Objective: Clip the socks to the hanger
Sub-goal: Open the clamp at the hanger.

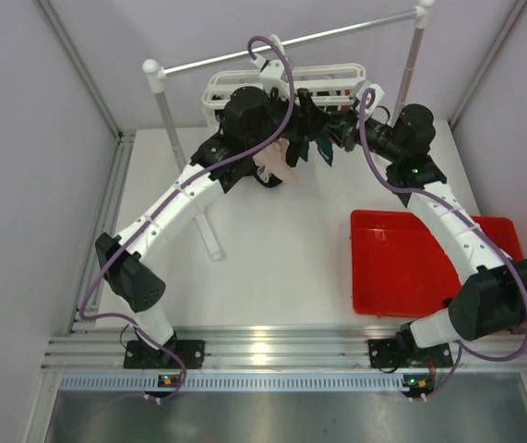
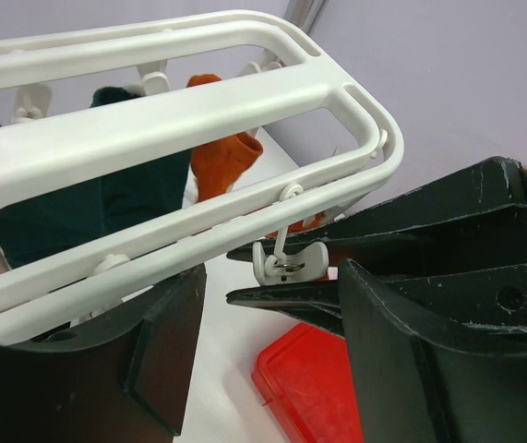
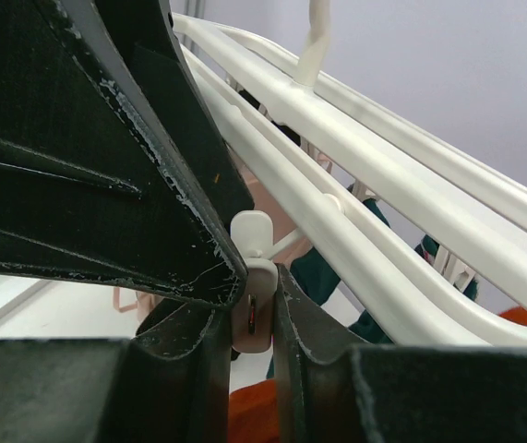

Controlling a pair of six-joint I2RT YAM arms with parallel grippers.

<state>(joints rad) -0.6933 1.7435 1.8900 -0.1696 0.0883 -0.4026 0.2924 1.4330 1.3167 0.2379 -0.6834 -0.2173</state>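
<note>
The white hanger hangs from the rail at the back; it also shows in the left wrist view and the right wrist view. A dark teal sock, an orange sock and a pale pink sock hang under it. My right gripper is shut on a small white clip of the near rail, and its thin fingers pinch that clip. My left gripper is open beside the same clip, its fingers wide apart and empty. Both grippers meet under the hanger.
A long grey metal rail on two white-capped posts carries the hanger. A red tray lies on the white table at the right, below the grippers. Grey walls close in at both sides.
</note>
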